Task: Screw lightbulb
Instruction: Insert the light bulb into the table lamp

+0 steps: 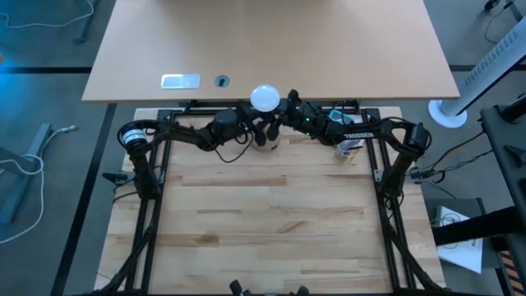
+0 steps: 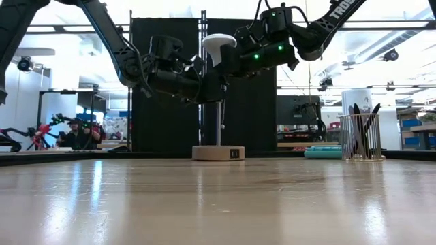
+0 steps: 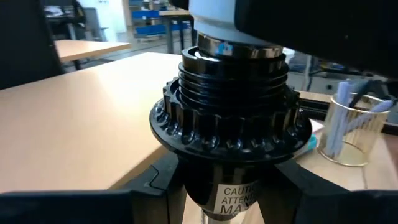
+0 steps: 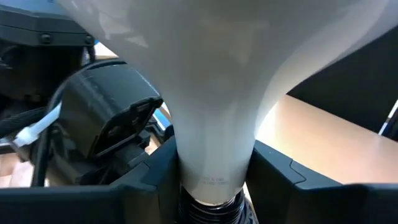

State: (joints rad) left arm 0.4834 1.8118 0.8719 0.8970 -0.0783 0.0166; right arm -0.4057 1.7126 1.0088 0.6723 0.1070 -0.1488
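Note:
The white round lightbulb stands upright with its narrow neck in the black ribbed socket. The socket sits on top of a thin pole rising from a round wooden disc at the table's far edge. The bulb also shows in the high view. My left gripper comes from the left and is shut on the socket. My right gripper comes from the right and is shut on the bulb, just above the socket. My left gripper pinches the socket's lower body, below the ribbed collar, between its two fingers. The fingers come level from the table's left. The socket stands upright on its pole. My right gripper pinches the bulb's narrow neck between its two fingers, just above the socket's threads. The fingers come roughly level from the table's right. The bulb stands upright, globe up, its base in the socket.
A wire-mesh cup with dark pens stands at the far right of the table, and it also shows in the left wrist view. A tan desk lies beyond the far edge. Bare wooden tabletop spreads toward the near side.

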